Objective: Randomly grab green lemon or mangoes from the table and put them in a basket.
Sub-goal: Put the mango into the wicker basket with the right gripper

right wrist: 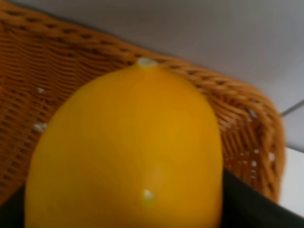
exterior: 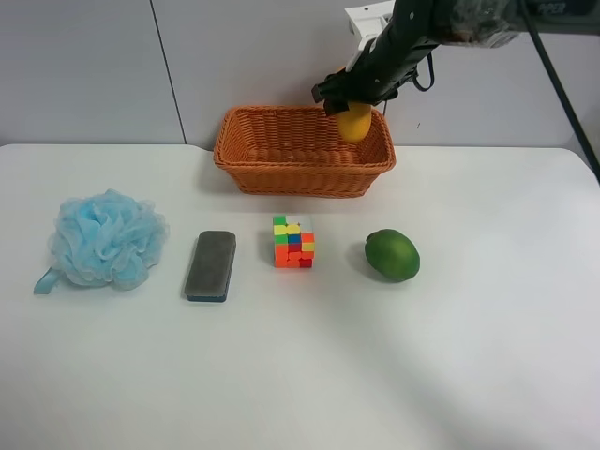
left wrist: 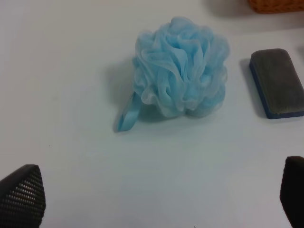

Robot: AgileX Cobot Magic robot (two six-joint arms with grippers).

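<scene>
My right gripper [exterior: 352, 105] is shut on the yellow-orange mango [exterior: 354, 123] and holds it just above the right end of the orange-brown wicker basket [exterior: 281, 161] at the back of the white table [exterior: 300, 375]. In the right wrist view the mango [right wrist: 128, 152] fills the frame, with the basket's woven wall [right wrist: 247, 123] behind it. The dark green lemon [exterior: 392, 254] lies on the table in front of the basket, to the right. My left gripper [left wrist: 152, 199] is open and empty above the table, near the blue pouf; it is out of the exterior high view.
A light blue mesh bath pouf [exterior: 105, 239] [left wrist: 180, 73] lies at the left. A grey and blue eraser block [exterior: 210, 265] [left wrist: 277, 83] lies beside it. A colourful puzzle cube [exterior: 293, 241] stands between the eraser and the lemon.
</scene>
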